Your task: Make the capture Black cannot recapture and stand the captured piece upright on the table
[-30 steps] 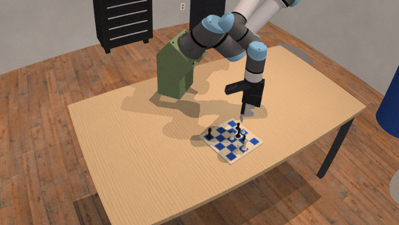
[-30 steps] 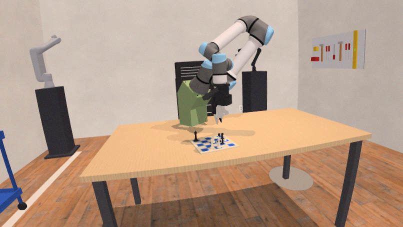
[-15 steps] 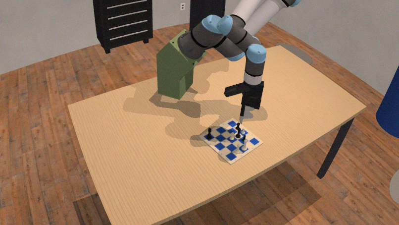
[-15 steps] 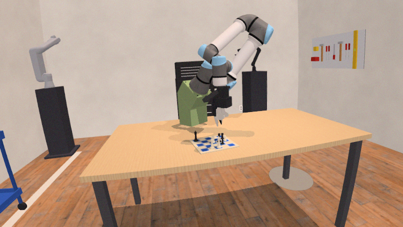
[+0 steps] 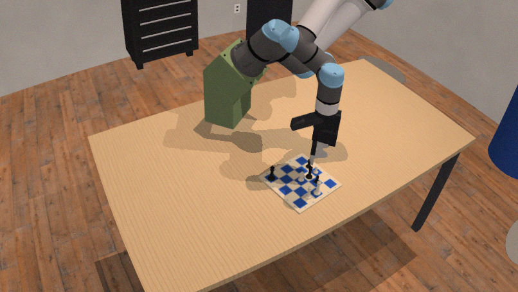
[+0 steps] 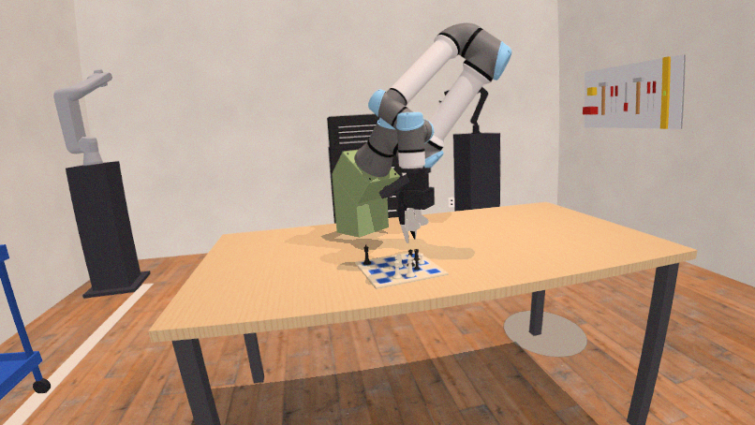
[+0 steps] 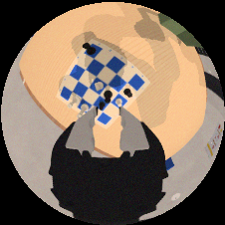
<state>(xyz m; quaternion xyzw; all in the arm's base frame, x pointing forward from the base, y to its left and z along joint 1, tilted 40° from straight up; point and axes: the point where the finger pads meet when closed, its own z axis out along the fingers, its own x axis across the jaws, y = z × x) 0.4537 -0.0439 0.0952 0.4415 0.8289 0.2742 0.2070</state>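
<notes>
A small blue-and-cream chessboard (image 5: 300, 184) lies on the wooden table, towards its right front; it also shows in the exterior view (image 6: 401, 269) and the wrist view (image 7: 102, 82). One black piece (image 5: 272, 173) stands alone on the board's left corner. Two black pieces (image 5: 309, 170) stand close together near the far side, with a smaller black piece (image 5: 316, 179) beside them. White pieces (image 5: 301, 177) (image 5: 317, 188) stand among them. My gripper (image 5: 312, 154) hangs a little above the paired black pieces, pointing straight down. Its fingers stand slightly apart with nothing between them.
A green block-shaped base (image 5: 226, 90) stands on the table behind the board. A black drawer cabinet (image 5: 160, 29) and a black pedestal stand on the floor beyond. A blue object (image 5: 505, 141) is at the right edge.
</notes>
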